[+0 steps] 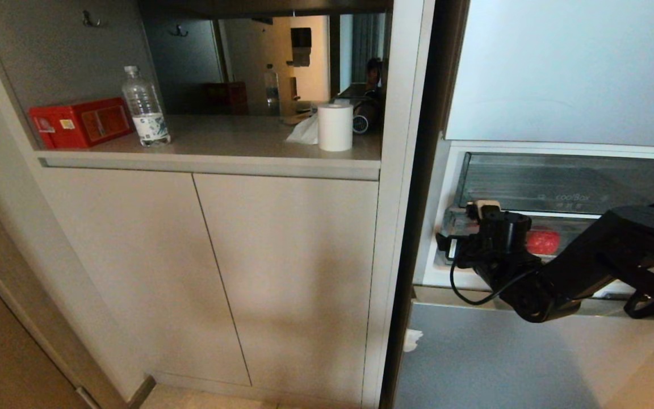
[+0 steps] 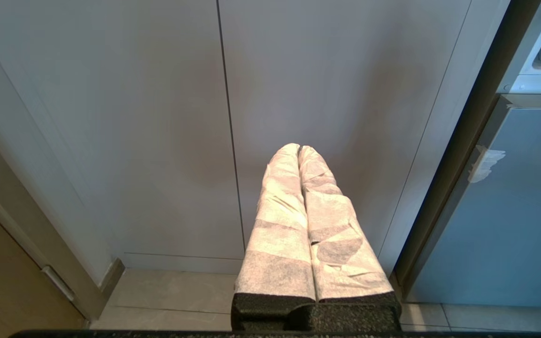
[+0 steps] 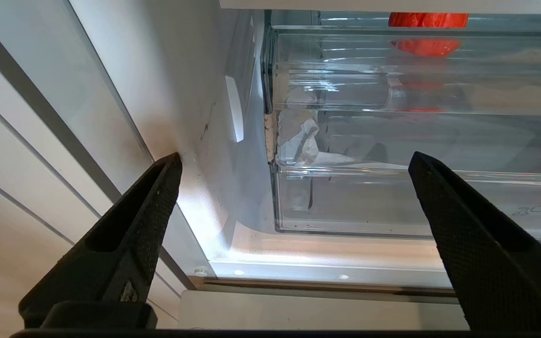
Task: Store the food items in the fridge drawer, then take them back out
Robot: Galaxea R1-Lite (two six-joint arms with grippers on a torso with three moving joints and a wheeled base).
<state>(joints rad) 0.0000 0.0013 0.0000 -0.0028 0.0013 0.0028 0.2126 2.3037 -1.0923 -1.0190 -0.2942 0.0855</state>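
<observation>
From the head view, the right gripper [image 1: 446, 245] reaches toward the left end of the fridge drawer [image 1: 565, 238], where the red fruit [image 1: 543, 241] sits inside behind the clear front wall, partly hidden by the black wrist. The right wrist view adds what the head cannot: the two black fingers [image 3: 143, 211] stand spread wide with nothing between them, aimed at the drawer's clear corner [image 3: 345, 202], with the fruit [image 3: 428, 19] showing red through the plastic. Only the left wrist view shows the left gripper [image 2: 301, 152], its cloth-wrapped fingers pressed together and empty, hanging before the pale cabinet doors [image 2: 158, 131] beside the fridge.
</observation>
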